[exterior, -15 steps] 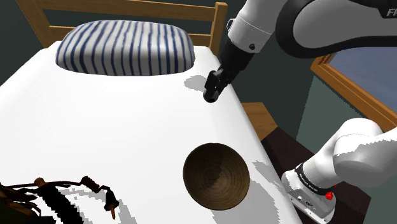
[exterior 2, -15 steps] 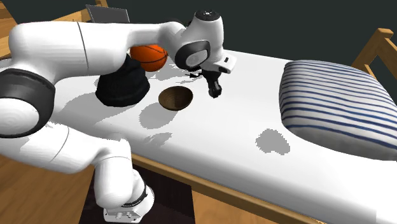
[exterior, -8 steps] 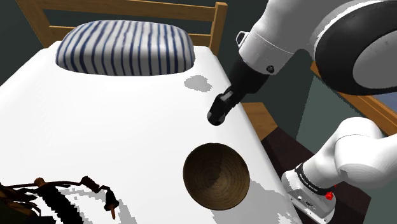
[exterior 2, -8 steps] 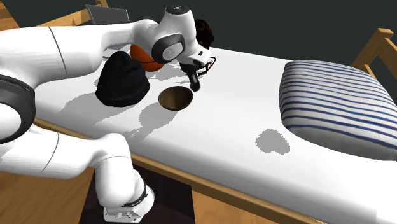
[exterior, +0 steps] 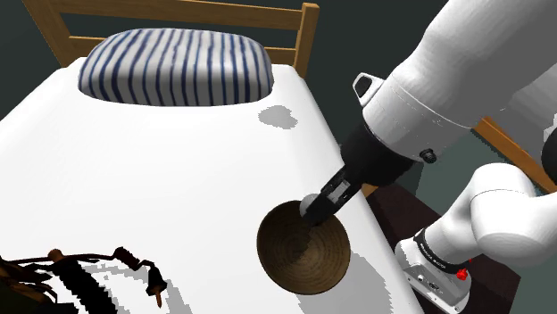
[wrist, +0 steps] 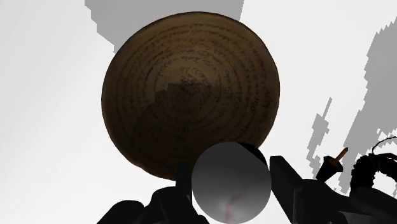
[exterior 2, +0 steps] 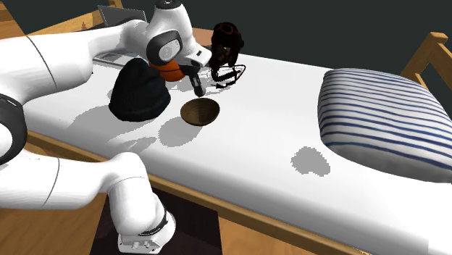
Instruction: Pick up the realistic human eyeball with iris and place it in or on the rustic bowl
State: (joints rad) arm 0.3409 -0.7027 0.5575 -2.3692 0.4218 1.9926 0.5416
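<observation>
Jaws: closed on the eyeball (wrist: 231,180), which is clasped between the two black fingers (wrist: 285,181).
Tangled dark object (exterior: 62,272): found on the white bed (exterior: 134,178), toward the side edge away from the stand, at the shoulder view's lower left.
Pillow (exterior: 176,70): blue-and-white striped, laid at the head end against the wooden frame (exterior: 308,36).
Bowl (exterior: 303,250): brown, ringed inside, set upright beside the bed's side edge nearest the stand (exterior: 437,268).
Eyeball: pale grey sphere with faint red lines, held above the bowl's rim on the pillow side, clear of the bowl.
Gripper (exterior: 320,205): angled down from the white arm (exterior: 419,116) toward the bowl.
Black hat (exterior 2: 139,93) and orange ball (exterior 2: 172,69): seen side by side, past the bowl toward the foot end.
</observation>
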